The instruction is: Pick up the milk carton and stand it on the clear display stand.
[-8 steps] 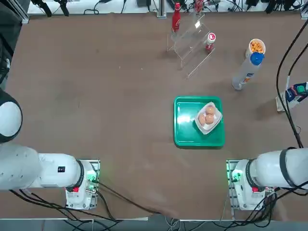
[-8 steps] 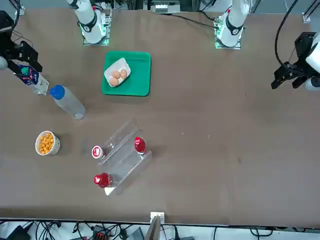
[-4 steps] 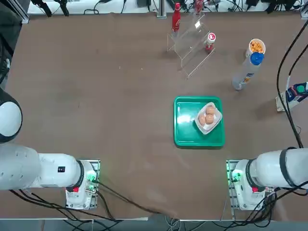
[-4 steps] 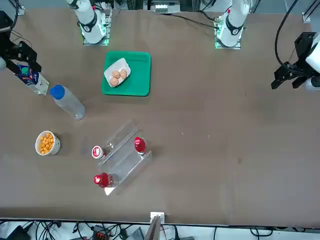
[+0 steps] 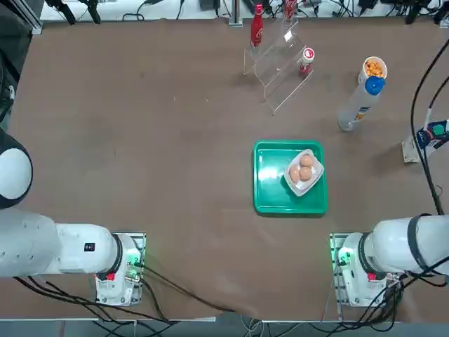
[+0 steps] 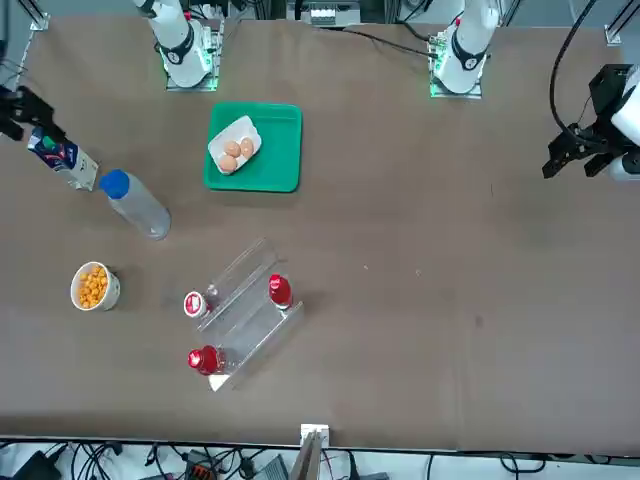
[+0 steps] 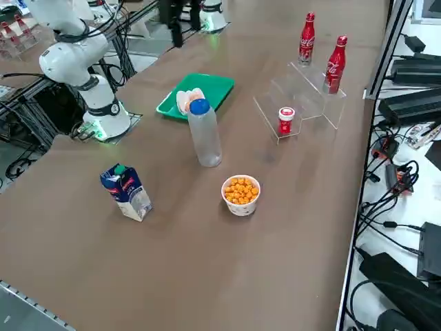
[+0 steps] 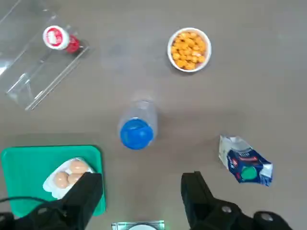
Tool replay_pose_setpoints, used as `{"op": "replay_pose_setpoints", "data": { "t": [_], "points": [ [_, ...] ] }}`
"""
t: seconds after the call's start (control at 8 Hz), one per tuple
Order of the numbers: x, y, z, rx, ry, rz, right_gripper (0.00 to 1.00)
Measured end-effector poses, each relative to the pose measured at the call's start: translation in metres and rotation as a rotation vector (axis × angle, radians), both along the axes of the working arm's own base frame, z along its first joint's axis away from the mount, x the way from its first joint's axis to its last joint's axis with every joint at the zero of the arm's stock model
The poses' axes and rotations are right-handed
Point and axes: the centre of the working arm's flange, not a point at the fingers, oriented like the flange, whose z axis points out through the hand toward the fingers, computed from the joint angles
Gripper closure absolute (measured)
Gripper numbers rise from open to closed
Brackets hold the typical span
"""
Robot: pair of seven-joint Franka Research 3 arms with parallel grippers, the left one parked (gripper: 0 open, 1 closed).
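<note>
So the right gripper is seen high above the table in the wrist view, fingers spread wide apart and nothing held between them. In the front view only a bit of it is caught at the frame edge, just beside the milk carton.

Down below the gripper, off to the side of one fingertip and clear of it, the milk carton is stood upright on the bare table, green cap up; it's also spotted at the table's right edge from overhead and on its own in the side view.

A bit further out from the gripper, the blue-capped bottle is stood upright, and past that a cup of orange snacks is found. Under the other fingertip the green tray is seen, with a small dish of eggs on it.

Farthest away from the gripper, well apart from the carton, the clear display stand is sat near the far table edge. A small red-lidded jar is sat on its lowest step and two red bottles are stood at its upper tiers.
</note>
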Motion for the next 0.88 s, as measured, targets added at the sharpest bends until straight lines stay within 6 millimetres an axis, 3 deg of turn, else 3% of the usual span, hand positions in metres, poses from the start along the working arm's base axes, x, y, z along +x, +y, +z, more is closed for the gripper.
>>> {"op": "replay_pose_setpoints", "data": {
  "t": [0.38, 0.88],
  "points": [
    [-0.011, -0.047, -0.025, -0.005, 0.056, -0.258, 0.0],
    [-0.039, -0.129, -0.071, -0.012, 0.098, -0.582, 0.01]
  ]
}}
